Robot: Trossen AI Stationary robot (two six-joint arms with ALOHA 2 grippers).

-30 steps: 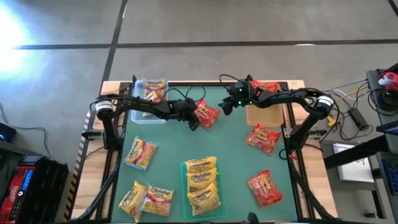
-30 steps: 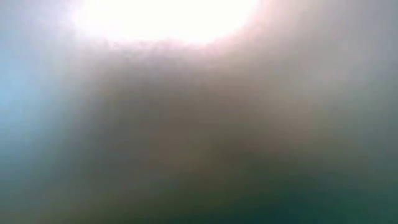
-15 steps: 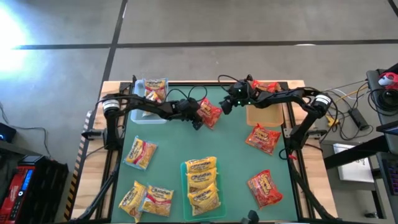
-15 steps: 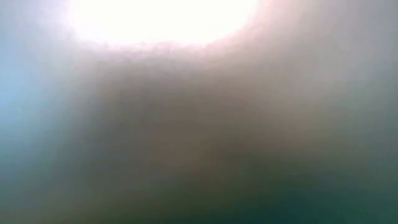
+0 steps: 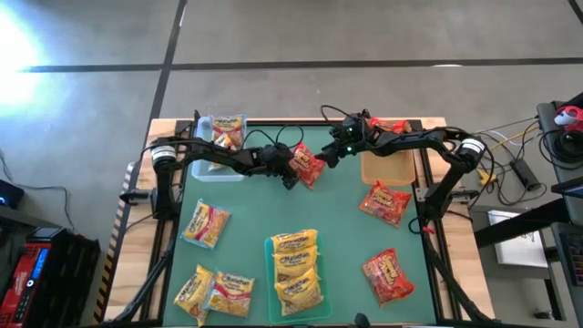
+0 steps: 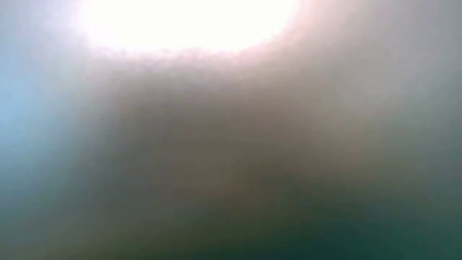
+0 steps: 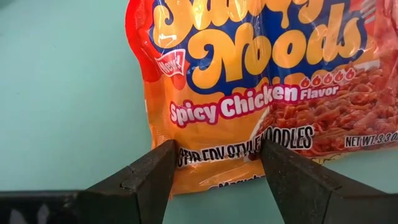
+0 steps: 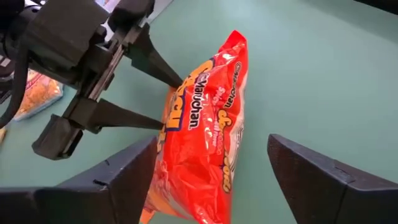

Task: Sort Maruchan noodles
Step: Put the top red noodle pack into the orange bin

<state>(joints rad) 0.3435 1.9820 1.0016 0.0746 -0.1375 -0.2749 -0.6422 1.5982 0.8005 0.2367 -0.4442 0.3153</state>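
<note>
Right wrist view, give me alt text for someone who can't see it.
A red Maruchan noodle packet is held on edge above the green table by the left hand, its two dark fingers pinching the packet's far end. The right hand is open, one finger on either side of the packet, not gripping it.

Green table (image 5: 346,196) w/ packets (image 5: 386,201) (trays (image 5: 387,169) too)

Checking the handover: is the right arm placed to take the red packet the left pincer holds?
Probably yes: the right pincer is open, its fingers either side of the red packet; the left pincer grips the far edge.
</note>
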